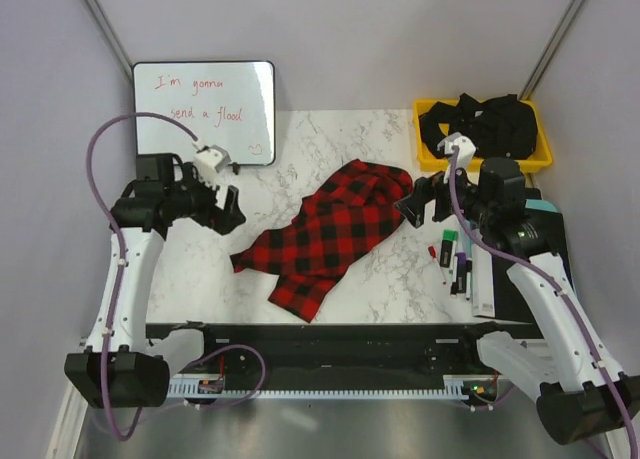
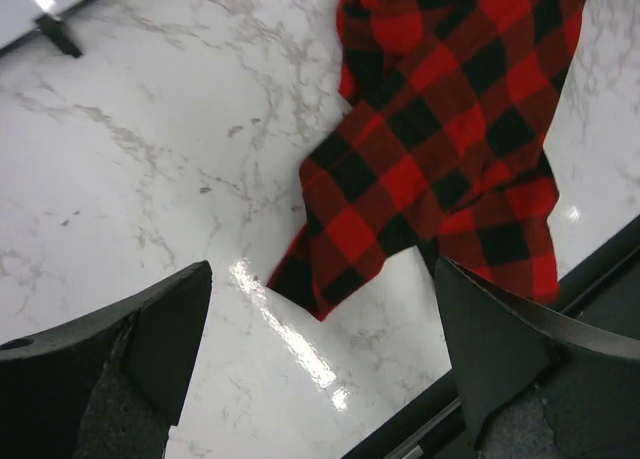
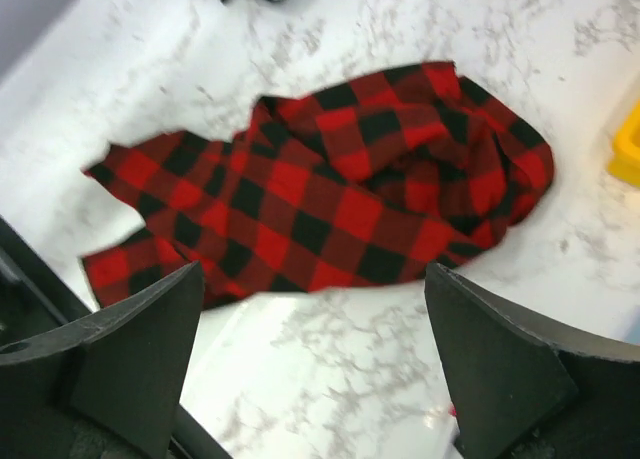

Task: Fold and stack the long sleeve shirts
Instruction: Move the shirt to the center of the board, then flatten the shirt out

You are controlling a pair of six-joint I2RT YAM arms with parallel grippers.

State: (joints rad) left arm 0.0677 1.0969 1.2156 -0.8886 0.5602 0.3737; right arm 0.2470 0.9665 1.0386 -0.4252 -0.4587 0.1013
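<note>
1. Yellow bin (image 1: 430, 162), far right corner of the bench (image 1: 330, 129). Contents: 1 bundle of black strapping or cloth (image 1: 485, 119), heaped and rising above the rim; what it was exactly could not be told.

2. Red-and-black checked shirt (image 1: 330, 234), 1 item, unfolded. It lay crumpled in a diagonal strip across the middle of the bench, from near the right gripper down toward the near edge. No gripper touched it. It also showed in the left wrist view (image 2: 430, 149) and the right wrist view (image 3: 330, 199).

3. Whiteboard (image 1: 205, 109), far left corner, with red handwriting on it.

4. Markers (image 1: 455, 264), several, lying along the right edge of the bench.

5. Left gripper (image 1: 228, 207), over the left part of the bench. The arm was bent at the elbow and the wrist pointed toward the shirt. Its pincer (image 2: 322, 269) was spread wide and held nothing; the shirt's near corner lay below it.

6. Right gripper (image 1: 415, 207), just beside the shirt's far right end and near the bin. The arm was raised and angled inward. Its pincer (image 3: 315, 269) was spread wide and empty, above the cloth.
</note>
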